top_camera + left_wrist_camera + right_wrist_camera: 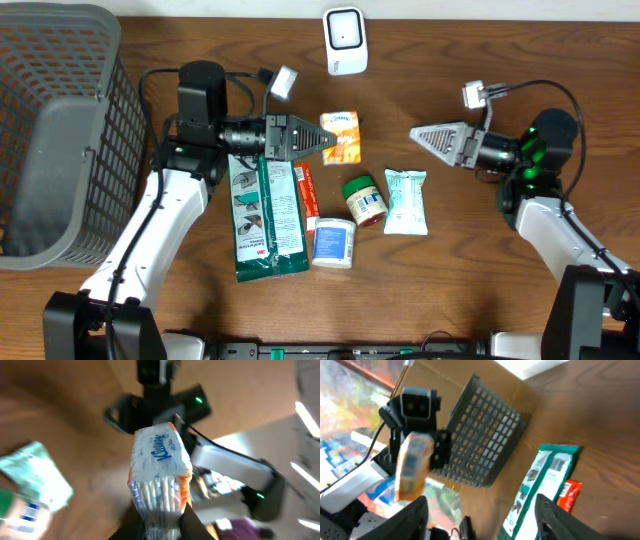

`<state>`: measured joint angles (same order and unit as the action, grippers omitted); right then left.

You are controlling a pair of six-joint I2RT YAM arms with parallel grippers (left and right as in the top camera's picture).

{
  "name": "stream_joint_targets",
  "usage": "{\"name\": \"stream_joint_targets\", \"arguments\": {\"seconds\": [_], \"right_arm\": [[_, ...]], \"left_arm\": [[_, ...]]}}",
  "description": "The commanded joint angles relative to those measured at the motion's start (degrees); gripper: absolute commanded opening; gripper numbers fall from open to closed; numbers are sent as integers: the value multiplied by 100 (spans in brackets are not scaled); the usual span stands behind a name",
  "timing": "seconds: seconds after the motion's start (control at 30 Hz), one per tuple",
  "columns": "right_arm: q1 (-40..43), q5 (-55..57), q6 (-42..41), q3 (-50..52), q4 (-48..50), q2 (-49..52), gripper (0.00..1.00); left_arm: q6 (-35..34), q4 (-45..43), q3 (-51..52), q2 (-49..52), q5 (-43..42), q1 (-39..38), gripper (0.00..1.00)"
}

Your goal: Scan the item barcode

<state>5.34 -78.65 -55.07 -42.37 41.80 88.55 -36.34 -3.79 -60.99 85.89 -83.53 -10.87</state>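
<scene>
Nearest you sit a white tub (333, 243), a green-and-white package (265, 215), a red tube (308, 192), a green-lidded jar (364, 200) and a pale wipes pack (405, 201). Just beyond them, your left gripper (322, 138) is clamped on the Kleenex tissue pack (345, 138), which sticks out toward the right arm over mid-table. Your right gripper (418, 132) faces it, well apart, with jaws spread and empty. Farthest from you, the white scanner (345, 41) stands at the back edge and the grey basket (60, 130) at far left
</scene>
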Motion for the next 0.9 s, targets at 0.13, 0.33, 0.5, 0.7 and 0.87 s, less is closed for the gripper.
{"name": "stream_joint_targets", "arguments": {"seconds": [0.13, 0.33, 0.5, 0.7, 0.87], "right_arm": [[409, -42, 813, -15, -981, -15, 68], [540, 527, 2332, -15, -3005, -15, 71], [374, 743, 3104, -15, -3945, -15, 96], [-98, -579, 3093, -15, -3589, -15, 99], [-455, -1069, 2669, -17, -2881, -17, 87]], "left_arm": [[-579, -4, 13, 0, -660, 20, 8], [-828, -26, 13, -2, -660, -20, 7], [-391, -22, 13, 2, -656, -310, 7], [-133, -26, 13, 7, -645, -708, 8], [76, -24, 13, 17, -535, -721, 8]]}}
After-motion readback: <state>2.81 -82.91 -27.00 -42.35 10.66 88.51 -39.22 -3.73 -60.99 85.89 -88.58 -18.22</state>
